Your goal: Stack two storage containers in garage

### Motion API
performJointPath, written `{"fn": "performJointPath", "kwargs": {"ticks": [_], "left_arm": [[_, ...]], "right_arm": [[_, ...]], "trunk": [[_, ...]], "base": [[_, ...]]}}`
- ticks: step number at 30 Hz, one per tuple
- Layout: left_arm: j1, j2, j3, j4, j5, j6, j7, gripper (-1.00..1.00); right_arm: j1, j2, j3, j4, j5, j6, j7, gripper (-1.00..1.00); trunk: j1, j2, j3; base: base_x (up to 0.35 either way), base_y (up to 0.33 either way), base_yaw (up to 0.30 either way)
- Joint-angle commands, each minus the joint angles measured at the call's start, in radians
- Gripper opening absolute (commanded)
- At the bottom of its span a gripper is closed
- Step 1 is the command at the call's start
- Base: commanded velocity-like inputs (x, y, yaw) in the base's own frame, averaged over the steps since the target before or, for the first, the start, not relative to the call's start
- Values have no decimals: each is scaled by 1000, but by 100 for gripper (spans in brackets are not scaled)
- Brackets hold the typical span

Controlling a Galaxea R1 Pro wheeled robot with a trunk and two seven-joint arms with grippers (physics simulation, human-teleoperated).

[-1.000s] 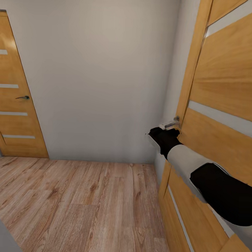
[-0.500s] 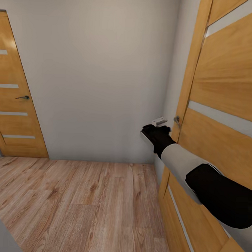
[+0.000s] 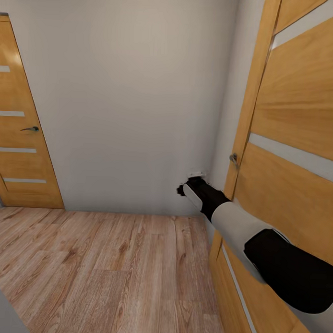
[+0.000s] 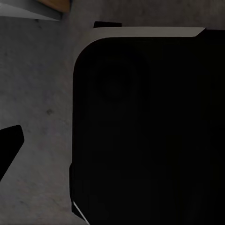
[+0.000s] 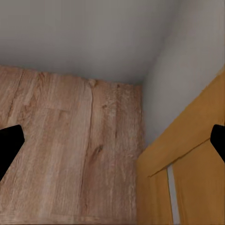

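Note:
The two storage containers are out of view. I face a corner of a room with light wood-plank flooring point(image 3: 110, 270). My right arm reaches forward, and my right gripper point(image 3: 187, 183) hangs by the white wall, left of and below the metal handle point(image 3: 233, 159) of an orange wooden door point(image 3: 292, 142). In the right wrist view my right gripper point(image 5: 112, 140) is open and holds nothing, its fingertips point(image 5: 9, 145) far apart over the floor and the door's lower edge. In the left wrist view one black fingertip point(image 4: 9, 145) stands far out beside a dark part of my own body point(image 4: 150, 126).
The orange door on the right stands close against my right arm. A second orange door point(image 3: 18, 147) with a dark handle point(image 3: 31, 129) is at the far left. A plain white wall point(image 3: 131, 88) closes the space ahead.
My right gripper has left the right door's handle and moved left and down, away from the door. The camera and the doors have not moved.

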Motion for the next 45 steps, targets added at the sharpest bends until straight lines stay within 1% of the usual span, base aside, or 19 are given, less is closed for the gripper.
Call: {"fn": "performJointPath", "kwargs": {"ticks": [1, 7, 12, 23, 29, 32, 34, 35, 36, 39, 40, 42, 43, 45], "left_arm": [[1, 0, -1, -2, 7, -1, 1, 100], [1, 0, -1, -2, 10, -1, 1, 100], [1, 0, -1, -2, 10, -1, 1, 100], [1, 0, -1, -2, 12, -1, 1, 100], [1, 0, -1, -1, 12, -1, 1, 100], [1, 0, -1, -1, 12, -1, 1, 100], [1, 0, -1, -2, 12, -1, 1, 100], [1, 0, -1, -2, 12, -1, 1, 100], [1, 0, -1, -2, 12, -1, 1, 100], [1, 0, -1, -2, 12, -1, 0, 100], [1, 0, -1, -2, 13, -1, 0, 100], [1, 0, -1, -2, 13, -1, 0, 100], [1, 0, -1, -2, 13, -1, 0, 100], [1, 1, -1, -1, 13, -1, 0, 100]], "right_arm": [[9, 0, 8, 0, -10, -3, 3, 100], [45, 0, 8, -1, -11, -11, 43, 100], [52, 0, 7, 0, -11, -11, 72, 100], [54, 0, 8, 0, -11, -12, 102, 100], [54, 0, 7, 1, -10, -12, 107, 100], [69, 0, 8, 1, -9, -13, 108, 100], [96, 0, 9, 0, -8, -21, 109, 100], [125, 0, 10, 0, -5, -41, 110, 100], [132, 0, 10, 1, -4, -46, 111, 100], [203, 0, 12, 1, 2, -65, 112, 100], [214, 0, 12, 2, 2, -67, 112, 100], [277, 0, 13, 7, 4, -87, 112, 100], [314, 0, 14, 13, 4, -114, 112, 100], [366, 0, 16, 17, 5, -154, 113, 100]], "trunk": [[0, -1, -1], [0, -1, -1], [0, -1, -1], [0, -1, -1], [0, -1, -1], [0, -1, -1], [0, -1, -1], [0, -1, -1], [0, -1, -1], [0, -1, -1], [0, -1, -1], [0, -1, -1], [0, -1, -1], [0, -1, -1]], "base": [[0, 0, 0], [0, 0, 0], [0, 0, 0], [0, 0, 0], [0, 0, 0], [0, 0, 0], [0, 0, 0], [0, 0, 0], [0, 0, 0], [0, 0, 0], [0, 0, 0], [0, 0, 0], [0, 0, 0], [0, 0, 0]]}}
